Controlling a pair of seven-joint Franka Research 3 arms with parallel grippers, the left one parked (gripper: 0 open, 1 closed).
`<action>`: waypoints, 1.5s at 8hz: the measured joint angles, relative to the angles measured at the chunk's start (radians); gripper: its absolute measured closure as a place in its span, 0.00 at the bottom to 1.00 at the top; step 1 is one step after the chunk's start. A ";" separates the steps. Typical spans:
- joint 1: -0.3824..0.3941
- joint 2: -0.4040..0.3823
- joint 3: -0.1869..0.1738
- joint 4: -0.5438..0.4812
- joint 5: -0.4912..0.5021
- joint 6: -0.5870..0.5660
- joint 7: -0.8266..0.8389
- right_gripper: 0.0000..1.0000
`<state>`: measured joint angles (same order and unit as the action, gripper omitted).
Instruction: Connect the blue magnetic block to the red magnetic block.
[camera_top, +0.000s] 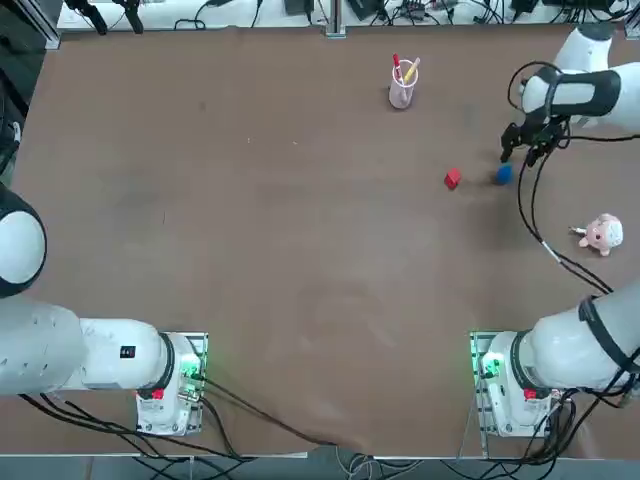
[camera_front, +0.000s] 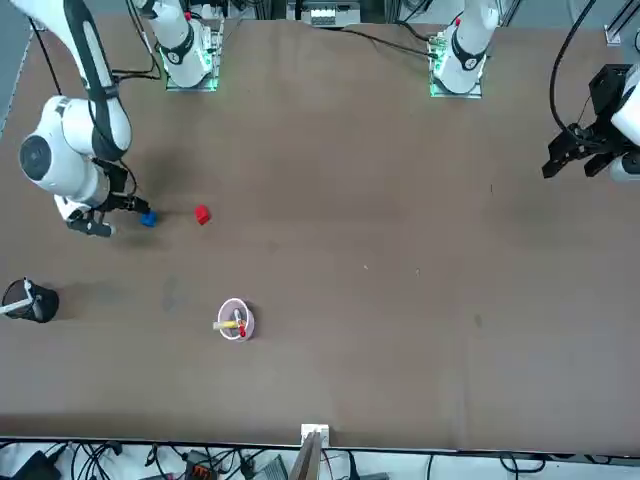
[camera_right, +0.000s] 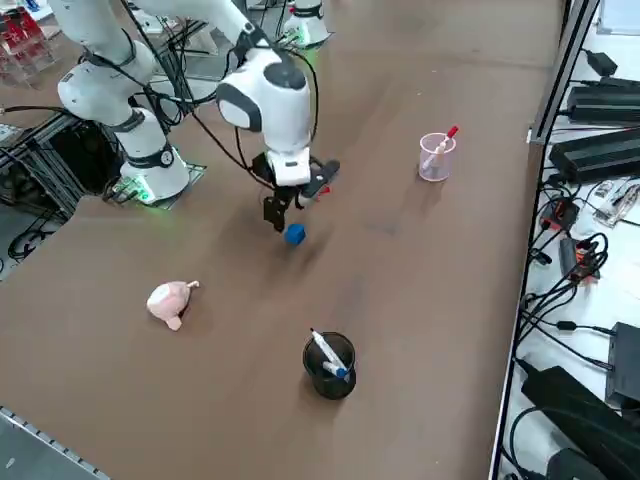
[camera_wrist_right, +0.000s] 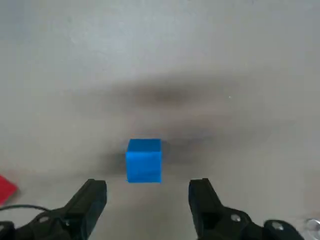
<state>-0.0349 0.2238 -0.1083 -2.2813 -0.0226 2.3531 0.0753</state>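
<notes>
Red magnetic block (camera_top: 453, 179): right of centre in the upper part of the top view, alone on the brown table (camera_top: 300, 250); in the wrist view only a red corner (camera_wrist_right: 6, 188) shows at the left edge.
Blue magnetic block (camera_top: 503, 174): just to the right of the red one in the top view, near it but not touching, a bare strip of table between them; in the wrist view it sits at mid-frame, flat on the table (camera_wrist_right: 160, 60).
Right gripper (camera_top: 527, 152): far right of the top view, hovering just beside and above the blue cube; the wrist view shows its two dark fingers (camera_wrist_right: 90, 200) spread wide, nothing between them, the cube lying just ahead of the gap (camera_wrist_right: 147, 192).
Pink plush toy (camera_top: 601, 234): lower right of the cubes in the top view, well apart, out of the way.
Clear cup with pens (camera_top: 402, 88): upper centre-right, also well clear.
Step in hand: by my judgement, the approach for the grasp of the blue cube.
How to do it well: bring the fingers forward until the cube sits squarely between the pads, come down so they meet its flat sides, not its edges, then close gently.
After that: carry or slide it toward the red cube, faces square, so the magnets can snap together.
Risk: a fingertip landing on the cube's top could knock it aside.
</notes>
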 joint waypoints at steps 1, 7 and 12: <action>0.000 0.015 0.000 0.000 0.000 0.010 0.006 0.00; 0.000 0.089 0.001 -0.001 0.000 0.087 0.008 0.04; 0.001 0.100 0.006 0.000 0.000 0.103 0.008 0.53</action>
<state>-0.0343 0.3240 -0.1022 -2.2812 -0.0227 2.4559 0.0829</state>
